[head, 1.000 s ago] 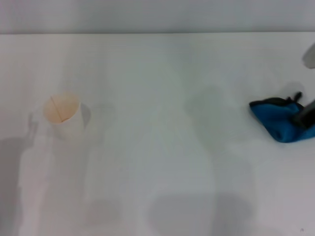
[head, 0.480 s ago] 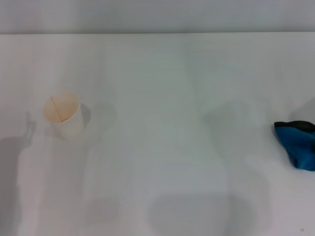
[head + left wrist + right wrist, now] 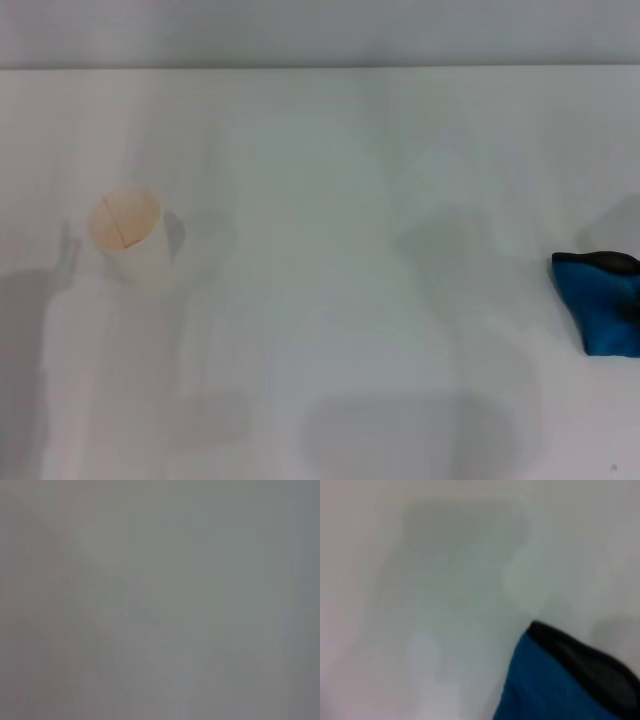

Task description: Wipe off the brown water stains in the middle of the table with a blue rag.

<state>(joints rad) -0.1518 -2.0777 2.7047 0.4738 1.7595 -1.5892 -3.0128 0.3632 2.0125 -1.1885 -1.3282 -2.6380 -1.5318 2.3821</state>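
rag (image 3: 603,305): soft, light, folded, at counter (image 3: 330,180) right edge | hold: bunched fold | end effector: not visible, cannot tell

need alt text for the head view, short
A blue rag lies at the right edge of a white table, partly cut off. A paper cup stands upright on the left. No brown stain, arm or gripper shows.

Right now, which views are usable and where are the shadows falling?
Head view: soft but readable, broad grey shadows on the table, paper cup and blue rag clear enough. Left wrist view: blank grey, nothing resolvable. Right wrist view: blurred, with only the rag and a faint shadow patch.
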